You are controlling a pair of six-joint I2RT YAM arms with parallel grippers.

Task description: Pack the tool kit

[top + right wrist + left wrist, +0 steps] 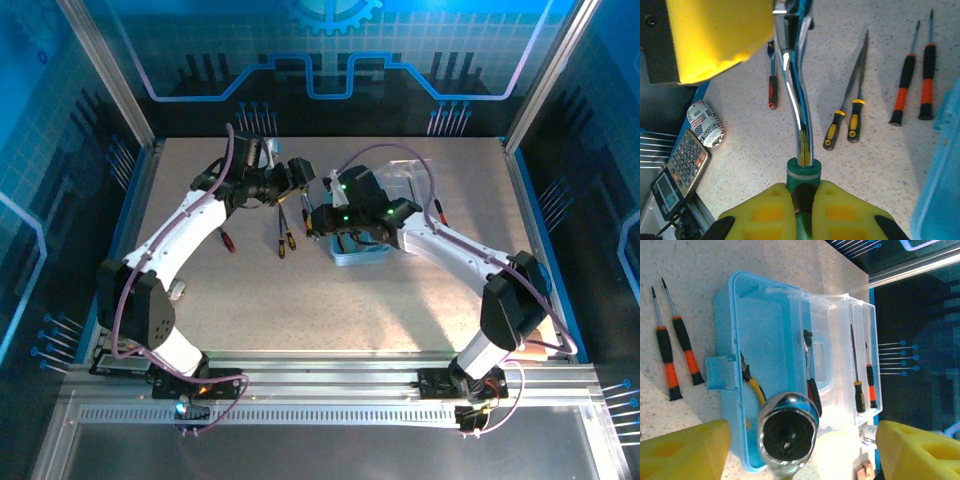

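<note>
Top external view is showing both arms meeting over the far half of the table [300, 320], just beside the pale-blue box [362, 258].

Left wrist view is showing the left gripper [801, 440] standing wide open and holding nothing. Its yellow fingers [685, 452] are on either side of the chrome ratchet [787, 432], with a gap on each side. Beyond it the box is lying open, with the yellow-handled pliers [754, 386] inside and two screwdrivers [858, 390] in the clear lid [835, 330].

Right wrist view is showing the right gripper [802, 195] clamping tight on the green-collared handle of the ratchet. Two orange-handled screwdrivers [902, 95] are lying on the table near the blue edge of the box.
</note>
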